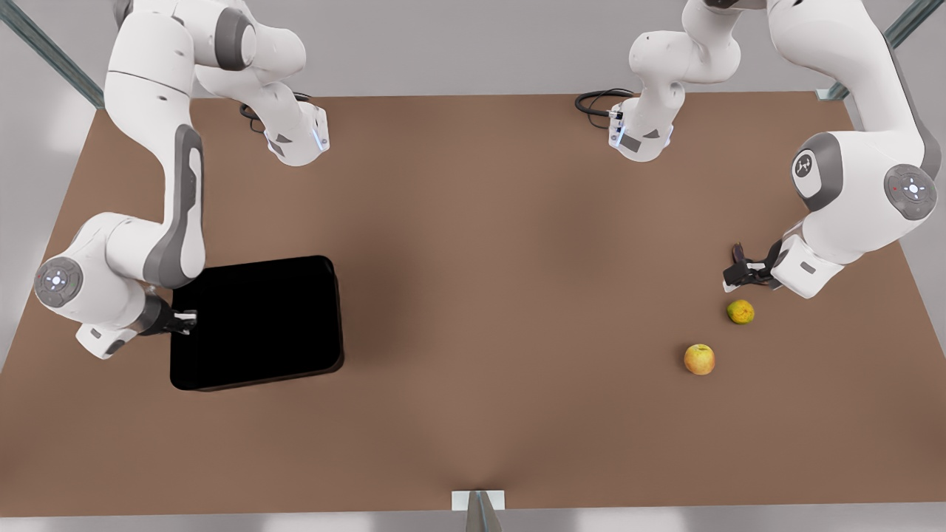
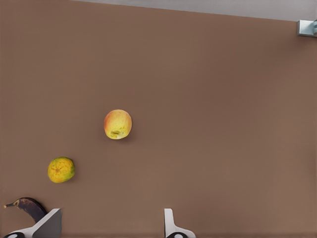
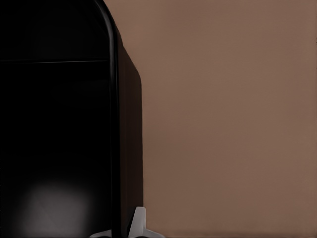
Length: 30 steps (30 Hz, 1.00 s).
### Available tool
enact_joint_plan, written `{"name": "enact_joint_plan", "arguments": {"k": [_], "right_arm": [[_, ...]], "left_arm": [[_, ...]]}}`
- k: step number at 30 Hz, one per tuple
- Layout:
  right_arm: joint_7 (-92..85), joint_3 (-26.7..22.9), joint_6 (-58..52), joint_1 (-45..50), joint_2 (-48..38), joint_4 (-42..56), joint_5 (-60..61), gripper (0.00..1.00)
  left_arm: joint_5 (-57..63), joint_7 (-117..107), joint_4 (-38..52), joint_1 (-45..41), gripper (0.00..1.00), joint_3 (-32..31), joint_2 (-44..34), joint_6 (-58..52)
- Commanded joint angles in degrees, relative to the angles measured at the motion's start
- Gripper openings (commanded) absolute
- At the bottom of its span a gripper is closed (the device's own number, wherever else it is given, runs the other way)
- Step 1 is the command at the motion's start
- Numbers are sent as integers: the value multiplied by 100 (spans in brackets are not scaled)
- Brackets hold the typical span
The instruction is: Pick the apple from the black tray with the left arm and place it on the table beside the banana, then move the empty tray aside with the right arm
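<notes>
My left gripper (image 1: 732,275) hides most of the dark purple-brown curved banana (image 1: 737,253); the glossy black rectangular tray (image 3: 54,124) runs past my right wrist view's edge.

Left gripper (image 1: 739,270) low at the front view's right, fingers (image 2: 171,223) spread apart, wrist angled down — right gripper (image 1: 188,322) low at the front view's left, fingers closed on the black tray's (image 1: 259,325) rim.

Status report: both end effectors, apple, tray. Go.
Left end effector open, empty, beside the banana. Apple on the table, off the black tray. Right end effector clamped on tray rim. Nothing blocking.
</notes>
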Motion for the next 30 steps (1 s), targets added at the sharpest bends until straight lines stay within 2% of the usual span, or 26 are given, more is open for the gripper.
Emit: {"name": "enact_joint_plan", "arguments": {"k": [1,6,11,12,13,14,15,18,19,20,21,22,24,27,30], "right_arm": [[-2773,-91,-22,4,79,3,130,12],[-2817,-240,66,-145,966,293,403,11],[-2808,-275,92,-216,1318,416,561,14],[-2799,-284,92,-216,1353,433,561,24],[-2799,-275,92,-216,1362,442,561,49],[-2712,-275,101,-216,1362,442,700,88],[-2773,-310,101,-216,1397,433,956,100],[-2738,-310,83,-207,1362,459,965,100],[-2738,-267,-31,-207,1336,793,1000,100],[-2432,319,-415,-609,1047,1143,974,100],[-1616,1435,-1478,-1497,844,1802,878,100],[-1087,2174,-2130,-2025,765,2391,528,100],[-418,4161,-2149,-3062,361,2578,-1133,100],[425,4251,-2027,-3055,255,2754,-1425,100],[1709,4304,-1253,-2625,457,2754,-1399,100]], "left_arm": [[5,-6,3,1,100,-7,-6,-2],[5,-6,3,1,100,-16,-6,-2],[-4,-6,3,1,100,-16,-6,-2],[5,-6,3,1,100,-7,-6,-2],[5,-6,3,1,100,-7,-6,-2],[5,-6,3,1,100,-16,-6,-2],[5,-6,3,1,100,-16,-6,-2],[5,-6,3,1,100,-16,-6,-2],[5,-6,3,1,100,-16,3,-2],[5,-6,3,1,100,-7,3,-2],[5,-6,12,1,100,-16,-5,-2],[92,-6,29,1,100,-16,3,-2],[93,-6,143,1,100,-24,100,33],[101,-6,223,-8,100,-24,170,51],[101,3,223,-8,100,-24,170,51]]}}
